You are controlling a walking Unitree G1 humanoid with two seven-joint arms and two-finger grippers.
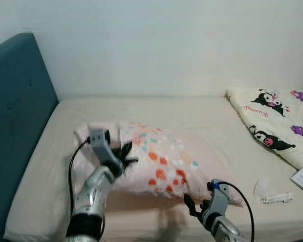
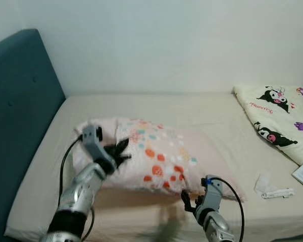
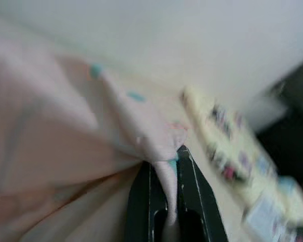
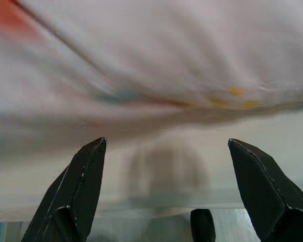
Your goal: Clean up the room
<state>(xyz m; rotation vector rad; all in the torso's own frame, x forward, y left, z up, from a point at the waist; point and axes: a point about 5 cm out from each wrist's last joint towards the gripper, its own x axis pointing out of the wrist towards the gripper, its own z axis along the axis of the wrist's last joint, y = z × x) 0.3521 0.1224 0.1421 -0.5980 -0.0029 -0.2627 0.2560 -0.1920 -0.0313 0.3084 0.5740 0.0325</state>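
Pale pink pillow with orange, red and teal dot print (image 1: 156,164) is lifted off the beige bed sheet (image 1: 202,116) at its headboard-side end, roughly mid-bed, long axis running from the teal upholstered headboard (image 1: 20,106) side toward the foot, slightly skewed.

Left gripper (image 1: 125,155) sits at the pillow's headboard-side end, holding it up off the bed. Left wrist view shows its black fingers (image 3: 189,186) pressed together on a pinched fold of the pillow's fabric (so this end is held by cloth only, not by the pillow's bulk).

Right gripper (image 1: 196,206) is at the opposite, foot-side end, just below the pillow's near edge and low by the sheet. Its fingers (image 4: 86,176) are spread wide, pointed at the underside of that edge, nothing between them.

Key relation: the pillow spans between the two grippers, one arm per end. The free end lies straight ahead of and just above the right gripper, so the right arm is the nearer one for it. My read: the next move needs only the left gripper to carry the pillow toward the headboard, while the right stays open where it is.

Risk, as I judge it: a one-sided lift from the left pinch lets the pillow sag or slip out.

Also on the bed: cream quilt with black-and-white cartoon print (image 1: 278,121) at the far foot side, small white crumpled wrapper (image 1: 272,194) near the right edge (both well apart from the grippers).
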